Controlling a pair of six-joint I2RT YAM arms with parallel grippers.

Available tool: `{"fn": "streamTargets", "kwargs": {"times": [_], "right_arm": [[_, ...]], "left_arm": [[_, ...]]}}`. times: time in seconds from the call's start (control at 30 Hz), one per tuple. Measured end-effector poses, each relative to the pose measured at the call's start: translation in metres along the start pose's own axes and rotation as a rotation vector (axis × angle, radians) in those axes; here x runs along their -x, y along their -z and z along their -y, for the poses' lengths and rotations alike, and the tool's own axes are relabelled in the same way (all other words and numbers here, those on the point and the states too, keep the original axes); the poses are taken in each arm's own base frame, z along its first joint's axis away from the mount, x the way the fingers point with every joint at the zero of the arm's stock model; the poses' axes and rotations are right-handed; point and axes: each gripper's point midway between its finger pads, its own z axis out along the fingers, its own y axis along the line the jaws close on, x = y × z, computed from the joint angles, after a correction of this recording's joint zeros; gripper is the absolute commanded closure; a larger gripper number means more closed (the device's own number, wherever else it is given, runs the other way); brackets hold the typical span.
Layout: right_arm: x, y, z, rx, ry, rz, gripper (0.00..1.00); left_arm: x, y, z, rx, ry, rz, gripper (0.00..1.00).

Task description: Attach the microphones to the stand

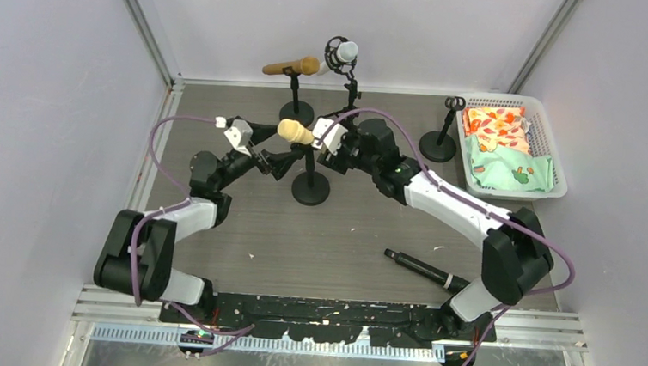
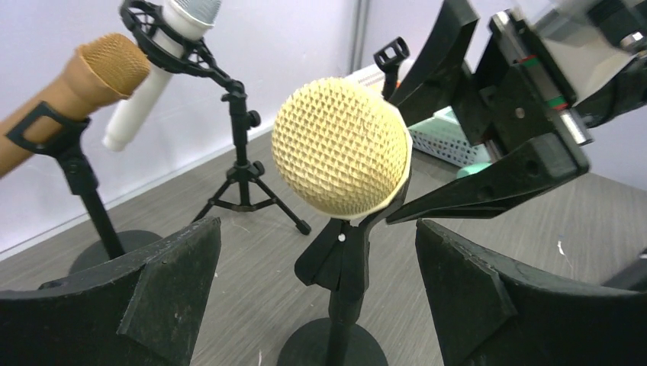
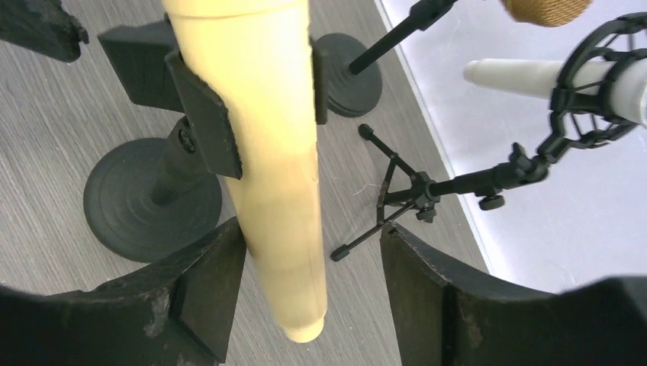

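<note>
The cream-yellow microphone [image 1: 294, 132] sits in the clip of a round-base stand [image 1: 310, 188]. Its mesh head [image 2: 339, 145] faces my left gripper [image 2: 317, 305], which is open just in front of it. My right gripper [image 3: 313, 293] is open around the microphone's tail [image 3: 282, 191], with a gap on the right side. The gold microphone [image 1: 292, 66] rests on a stand at the back. The white microphone [image 1: 343, 53] hangs in a shock mount on a tripod. The black microphone [image 1: 422, 269] lies on the table near the right arm. The teal microphone is out of view.
An empty stand [image 1: 438, 144] with a clip stands at the back right. A white basket [image 1: 536, 120] holding patterned cloths sits beside it by the right wall. The stands are crowded together at the back centre.
</note>
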Motion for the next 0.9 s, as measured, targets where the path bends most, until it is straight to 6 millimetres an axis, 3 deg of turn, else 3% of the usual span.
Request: {"fn": "streamTargets", "kwargs": {"times": [0.33,0.6,0.73,0.9], "right_arm": [[0.032,0.052,0.013,-0.075,-0.088,0.117,0.27],[0.064,0.118,0.022,-0.222,-0.466,0.294,0.27],[0.076,0.127,-0.009,-0.225,-0.561,0.335,0.27],[0.065,0.101,-0.077,-0.180,-0.626,0.269,0.27]], "left_arm": [[0.027,0.010,0.019,0.115,0.015,0.005,0.00],[0.064,0.052,0.023,0.346,0.106,0.030,0.00],[0.067,0.081,0.019,0.483,0.142,-0.006,0.00],[0.061,0.112,0.004,0.679,0.168,-0.147,0.00]]}}
